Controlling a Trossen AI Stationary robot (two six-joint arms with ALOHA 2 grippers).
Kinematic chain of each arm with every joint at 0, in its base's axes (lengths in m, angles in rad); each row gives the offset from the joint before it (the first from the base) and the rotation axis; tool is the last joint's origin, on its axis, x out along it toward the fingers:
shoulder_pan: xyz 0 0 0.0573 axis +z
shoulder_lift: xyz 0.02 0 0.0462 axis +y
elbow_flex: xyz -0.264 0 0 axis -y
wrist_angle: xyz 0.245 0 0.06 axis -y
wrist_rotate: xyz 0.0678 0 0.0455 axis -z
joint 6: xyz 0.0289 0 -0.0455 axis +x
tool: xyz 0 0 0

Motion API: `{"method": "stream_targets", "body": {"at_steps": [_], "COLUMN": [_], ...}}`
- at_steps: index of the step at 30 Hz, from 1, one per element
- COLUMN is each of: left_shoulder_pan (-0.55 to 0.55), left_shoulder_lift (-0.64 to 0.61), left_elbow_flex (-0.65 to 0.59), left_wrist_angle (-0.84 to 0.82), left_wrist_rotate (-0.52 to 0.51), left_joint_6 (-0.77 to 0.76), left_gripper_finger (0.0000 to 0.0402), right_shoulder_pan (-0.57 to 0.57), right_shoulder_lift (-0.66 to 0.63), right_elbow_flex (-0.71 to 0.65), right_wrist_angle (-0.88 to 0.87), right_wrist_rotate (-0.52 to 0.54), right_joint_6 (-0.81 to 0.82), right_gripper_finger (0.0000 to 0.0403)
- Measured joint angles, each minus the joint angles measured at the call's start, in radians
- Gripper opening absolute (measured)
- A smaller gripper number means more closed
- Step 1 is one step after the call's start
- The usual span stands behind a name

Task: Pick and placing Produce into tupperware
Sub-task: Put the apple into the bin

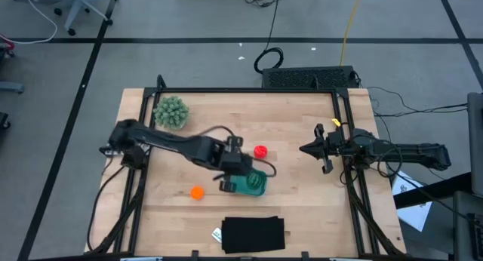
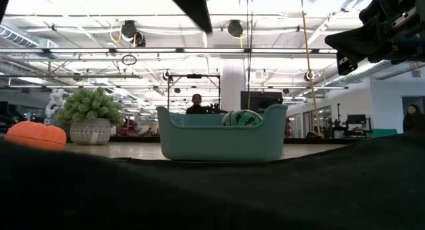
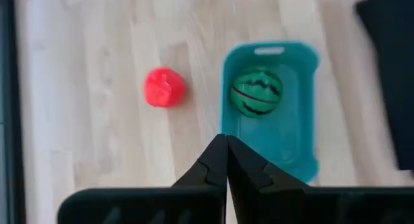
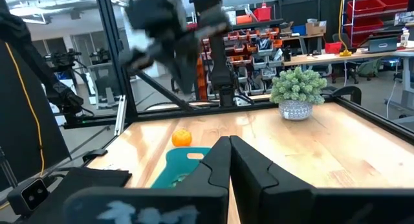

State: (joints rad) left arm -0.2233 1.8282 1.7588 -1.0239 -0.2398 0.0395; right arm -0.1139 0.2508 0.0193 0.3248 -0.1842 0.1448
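place: robotics lab/workshop | evidence: red parts bins (image 4: 369,7), workbenches (image 4: 336,56), exposed ceiling ducts (image 2: 129,30)

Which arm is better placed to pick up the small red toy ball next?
The left. Its hand, shut and empty, hovers over the teal plastic tub right beside the small red toy ball. The right hand, also shut, waits farther off near the table's right edge.

A green, dark-striped watermelon ball (image 3: 256,92), a red ball (image 3: 165,88), an orange ball (image 1: 197,191), a teal tub (image 3: 305,130).

From low down, the tub (image 2: 222,133) wall hides most of the watermelon ball (image 2: 242,117).
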Motion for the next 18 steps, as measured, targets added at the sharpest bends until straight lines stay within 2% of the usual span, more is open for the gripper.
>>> {"method": "stream_targets", "body": {"at_steps": [8,14,18], "left_shoulder_pan": [0.029,0.029,0.027], "left_shoulder_lift": [-0.203,-0.329,-0.394], "left_elbow_flex": [0.001,0.001,0.001], "left_wrist_angle": [-0.003,0.002,0.003], "left_wrist_rotate": [0.015,-0.103,-0.134], "left_joint_6": [0.032,0.072,0.128], "left_gripper_finger": [0.0001,0.0001,0.0001], "right_shoulder_pan": [0.000,0.000,0.000], "right_shoulder_lift": [0.010,0.010,0.010], "right_elbow_flex": [0.000,0.000,0.000], "right_wrist_angle": [-0.001,-0.001,-0.002], "right_wrist_rotate": [0.000,0.000,0.000], "right_joint_6": [0.000,0.000,0.000], "right_gripper_finger": [0.0000,0.0000,0.0000]}}
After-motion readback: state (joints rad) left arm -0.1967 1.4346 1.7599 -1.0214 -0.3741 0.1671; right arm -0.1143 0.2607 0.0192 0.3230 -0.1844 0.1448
